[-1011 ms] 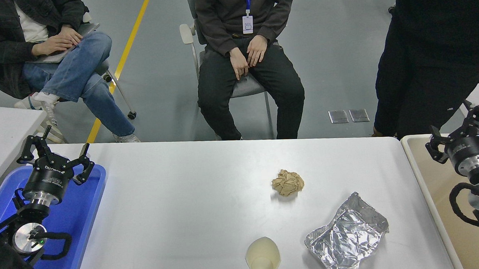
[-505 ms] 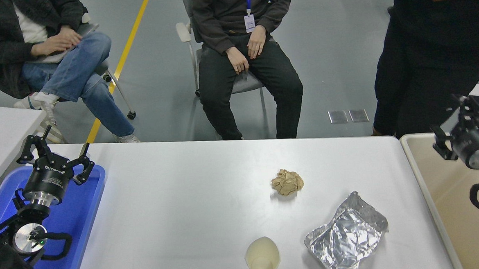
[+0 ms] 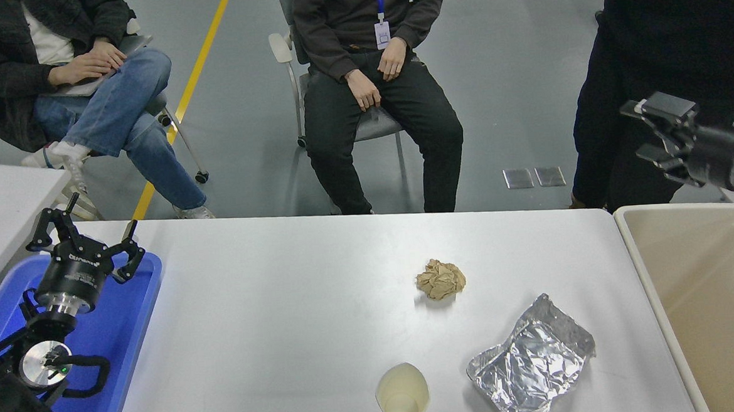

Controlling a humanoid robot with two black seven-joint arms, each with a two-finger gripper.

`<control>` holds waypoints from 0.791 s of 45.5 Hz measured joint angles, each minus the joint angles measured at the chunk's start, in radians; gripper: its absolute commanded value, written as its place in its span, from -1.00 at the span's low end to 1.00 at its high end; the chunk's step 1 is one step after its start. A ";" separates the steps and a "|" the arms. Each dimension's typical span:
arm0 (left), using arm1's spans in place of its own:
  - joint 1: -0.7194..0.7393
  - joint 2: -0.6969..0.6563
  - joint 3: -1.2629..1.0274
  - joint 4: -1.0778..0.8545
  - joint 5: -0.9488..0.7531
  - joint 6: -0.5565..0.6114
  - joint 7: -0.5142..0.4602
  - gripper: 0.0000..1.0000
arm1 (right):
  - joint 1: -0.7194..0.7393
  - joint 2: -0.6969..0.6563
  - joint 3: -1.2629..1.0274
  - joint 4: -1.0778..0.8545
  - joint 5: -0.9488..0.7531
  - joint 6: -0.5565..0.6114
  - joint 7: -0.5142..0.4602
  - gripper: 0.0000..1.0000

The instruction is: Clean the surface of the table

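The white table surface (image 3: 272, 311) fills the middle of the head view. On it lie a crumpled brown paper ball (image 3: 440, 279), a crumpled silver foil bag (image 3: 530, 362) and a pale paper cup (image 3: 402, 393) near the front edge. My right gripper (image 3: 642, 130) is raised at the right edge, above the beige bin, pointing left, open and empty, far from the items. My left gripper (image 3: 85, 231) is parked over the blue tray at the lower left, open and empty.
A blue tray (image 3: 120, 344) sits at the table's left end, a beige bin (image 3: 698, 289) at its right end. Two people sit on chairs beyond the far edge; a third stands at the far right. A smaller white table (image 3: 2, 194) stands at the left.
My right arm has risen from over the beige bin and swung up and out, its gripper now pointing left. The seated middle person shifted slightly. The items have not moved.
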 measured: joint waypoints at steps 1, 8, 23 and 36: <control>0.000 0.000 0.000 0.000 0.000 0.000 0.000 1.00 | 0.015 0.001 -0.004 0.012 -0.018 0.014 0.000 0.98; 0.000 0.000 0.000 0.000 0.000 0.000 0.000 1.00 | 0.129 0.031 -0.026 0.131 -0.183 0.125 0.000 0.98; 0.000 0.000 0.000 0.000 0.000 0.000 0.000 1.00 | 0.229 0.221 -0.152 0.297 -0.557 0.223 -0.001 0.98; 0.000 0.000 0.000 0.000 0.000 0.000 0.000 1.00 | 0.278 0.406 -0.278 0.326 -0.680 0.241 -0.001 0.98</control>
